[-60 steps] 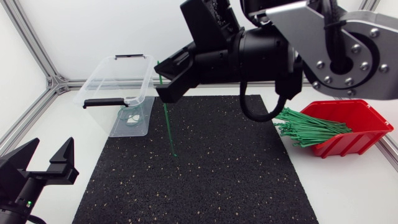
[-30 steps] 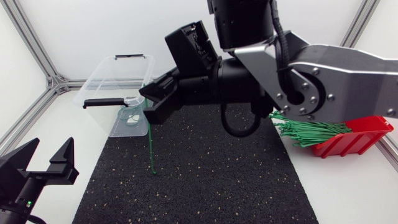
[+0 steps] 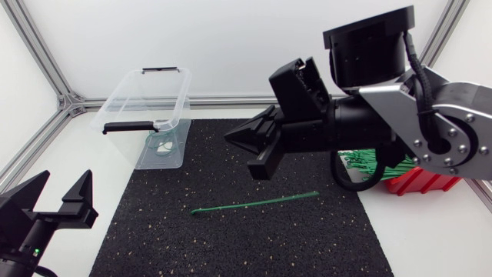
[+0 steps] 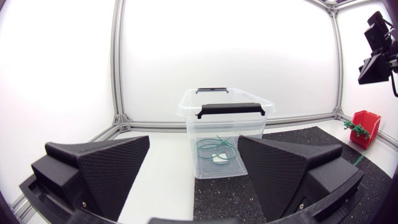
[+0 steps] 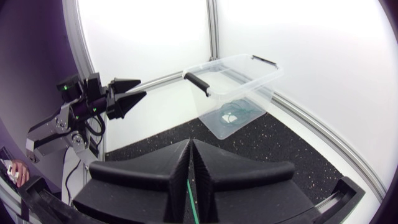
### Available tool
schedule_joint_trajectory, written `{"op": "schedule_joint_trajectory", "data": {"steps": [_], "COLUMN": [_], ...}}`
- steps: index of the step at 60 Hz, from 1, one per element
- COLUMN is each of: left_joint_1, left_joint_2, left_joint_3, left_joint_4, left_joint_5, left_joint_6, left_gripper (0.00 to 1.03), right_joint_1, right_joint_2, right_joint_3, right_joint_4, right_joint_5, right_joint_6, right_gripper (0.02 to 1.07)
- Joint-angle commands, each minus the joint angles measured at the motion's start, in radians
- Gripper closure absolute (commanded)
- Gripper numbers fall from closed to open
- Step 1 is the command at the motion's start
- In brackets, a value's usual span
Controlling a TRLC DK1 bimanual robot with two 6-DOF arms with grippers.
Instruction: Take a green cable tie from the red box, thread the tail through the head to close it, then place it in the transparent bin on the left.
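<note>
The right gripper (image 3: 243, 154) hangs over the black mat (image 3: 192, 254), a little toward 3 o'clock from its middle. Its fingers are drawn together to a hairline slit and grip nothing (its own wrist view shows only a thin green streak in that slit). The green cable tie (image 3: 254, 204) lies flat and unthreaded on the mat at 6 o'clock from this gripper, apart from it, running roughly from 9 to 3 o'clock. The red box (image 3: 427, 183) sits at 3 o'clock off the mat, partly behind the right arm, with a bundle of green ties (image 3: 361, 163) poking out. The transparent bin (image 3: 123, 92) stands at 10 o'clock with closed ties (image 3: 159, 144) inside. The left gripper (image 3: 60, 188) rests at 8 o'clock, fingers spread wide and empty.
</note>
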Motion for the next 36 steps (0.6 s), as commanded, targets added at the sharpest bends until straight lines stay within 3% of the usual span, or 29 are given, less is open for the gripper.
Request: {"op": "schedule_joint_trajectory", "data": {"steps": [1, 13, 20, 27, 36], "left_joint_1": [-0.006, -0.006, -0.01, -0.013, -0.015], "left_joint_2": [-0.004, -0.004, -0.004, -0.004, -0.006], "left_joint_3": [-0.039, -0.039, -0.039, -0.039, -0.039], "left_joint_4": [-0.019, -0.019, -0.019, -0.019, -0.019], "left_joint_5": [-0.001, -0.001, 0.001, 0.001, 0.001], "left_joint_6": [-0.027, -0.027, -0.029, -0.029, -0.027], "left_gripper": [0.04, 0.04, 0.04, 0.04, 0.04], "right_joint_1": [-0.025, -0.071, -0.113, -0.133, -0.143], "right_joint_2": [-0.02, -0.101, -0.112, -0.107, -0.092], "right_joint_3": [-0.052, -0.123, -0.121, -0.106, -0.086], "right_joint_4": [-0.057, -0.117, -0.168, -0.228, -0.31], "right_joint_5": [-0.02, -0.03, -0.03, -0.024, -0.009], "right_joint_6": [-0.069, -0.14, -0.209, -0.266, -0.339], "right_gripper": [0.95, 0.95, 0.88, 0.87, 0.67]}}
